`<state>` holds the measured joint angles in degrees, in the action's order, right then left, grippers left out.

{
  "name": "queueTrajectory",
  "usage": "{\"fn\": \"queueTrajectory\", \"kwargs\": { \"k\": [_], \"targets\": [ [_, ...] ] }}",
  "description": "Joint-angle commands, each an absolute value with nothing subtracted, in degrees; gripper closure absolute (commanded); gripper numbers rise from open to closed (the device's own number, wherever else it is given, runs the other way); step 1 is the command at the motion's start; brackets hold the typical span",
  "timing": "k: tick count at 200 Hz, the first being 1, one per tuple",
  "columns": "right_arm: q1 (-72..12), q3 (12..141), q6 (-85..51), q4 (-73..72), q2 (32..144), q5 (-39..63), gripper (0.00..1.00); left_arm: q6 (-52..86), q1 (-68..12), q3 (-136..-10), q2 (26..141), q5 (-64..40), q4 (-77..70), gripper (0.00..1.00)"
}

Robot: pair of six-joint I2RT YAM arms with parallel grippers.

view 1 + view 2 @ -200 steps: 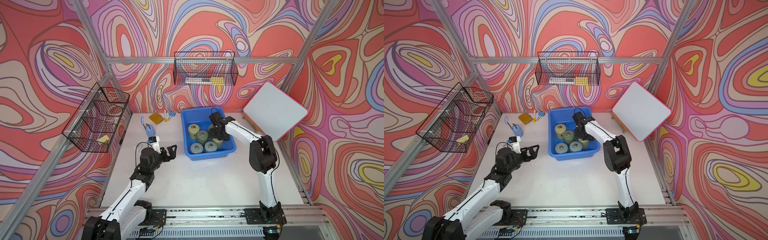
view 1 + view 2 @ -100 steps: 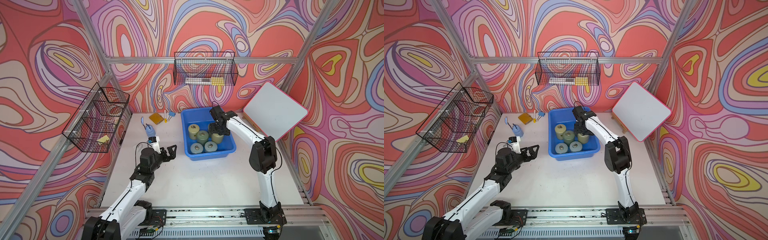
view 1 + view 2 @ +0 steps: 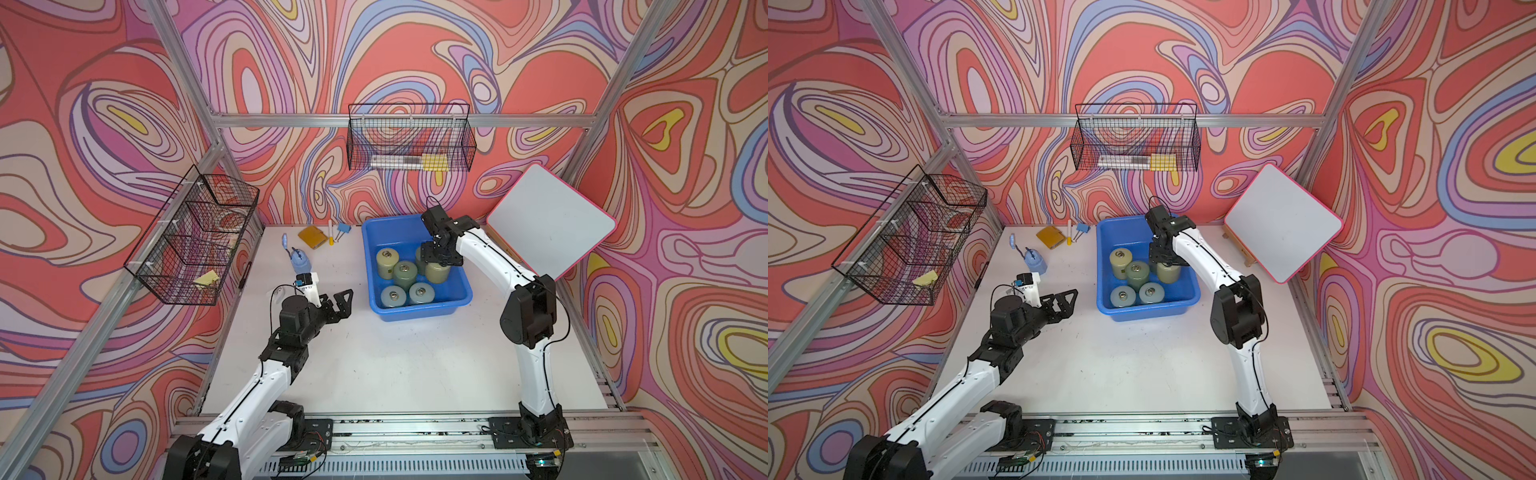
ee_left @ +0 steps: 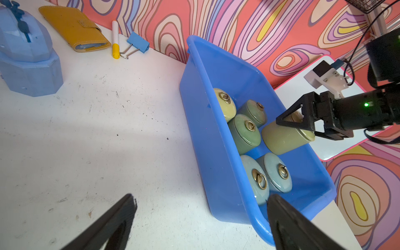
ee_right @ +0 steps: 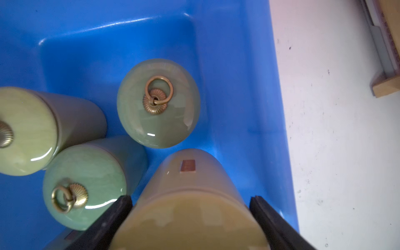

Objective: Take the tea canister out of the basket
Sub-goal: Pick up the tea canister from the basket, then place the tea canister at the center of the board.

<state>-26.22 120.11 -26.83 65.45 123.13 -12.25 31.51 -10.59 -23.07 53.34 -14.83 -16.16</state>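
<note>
In both top views the blue basket [image 3: 415, 312] [image 3: 1144, 312] sits toward the back of the white table [image 3: 395, 374]. The right gripper [image 3: 439, 261] [image 3: 1165, 261] reaches down into it from above, closed round a pale olive tea canister [image 3: 437, 274] [image 3: 1169, 273] near the basket's right wall. Four other jars [image 3: 405, 274] show plainly beside it; a fifth is mostly hidden behind the gripper. The left gripper [image 3: 338, 300] [image 3: 1065, 300] hangs over bare table left of the basket, jaws spread wide with nothing in them. A whiteboard [image 3: 548, 220] leans at the right. A yellow wallet [image 3: 312, 237], a marker [image 3: 331, 232] and a binder clip [image 3: 343, 228] lie by the back wall.

The left wrist view gives what the top views cannot: a side look at the grip. The right gripper [image 4: 298, 127] clamps the tea canister [image 4: 281, 138] near its lid end, and the canister rides higher than the other jars, over the inside of the basket [image 4: 216, 173]. All five other jars can be counted here: two blue, two green, one pale yellow. The left gripper's own fingers [image 4: 121, 220] stand far apart, empty.

The right wrist view looks down along the tea canister [image 5: 190, 205], with black fingers [image 5: 112, 218] pressed against either side. Only here does a small reddish square mark on its side show. Beneath it are the blue basket floor and three jars, two showing brass ring pulls.
</note>
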Motion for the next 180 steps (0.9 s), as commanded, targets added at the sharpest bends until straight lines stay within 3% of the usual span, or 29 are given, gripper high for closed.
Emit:
{"fn": "queueTrajectory", "kwargs": {
  "k": [1, 98, 180],
  "targets": [
    [-26.1, 120.9, -26.4, 64.9, 116.6, -13.2, 0.39, 31.0, -10.9, -23.1, 51.8, -14.4, -16.2, 0.01],
    [-27.4, 113.0, -26.9, 65.1, 104.4, -12.4, 0.39, 31.0, -10.9, -22.9, 52.0, -14.5, -16.3, 0.01],
    [-31.1, 95.0, -30.9, 65.0, 86.1, -12.3, 0.39, 31.6, -10.9, -22.4, 51.6, -14.7, -17.0, 0.01]
  ]
}}
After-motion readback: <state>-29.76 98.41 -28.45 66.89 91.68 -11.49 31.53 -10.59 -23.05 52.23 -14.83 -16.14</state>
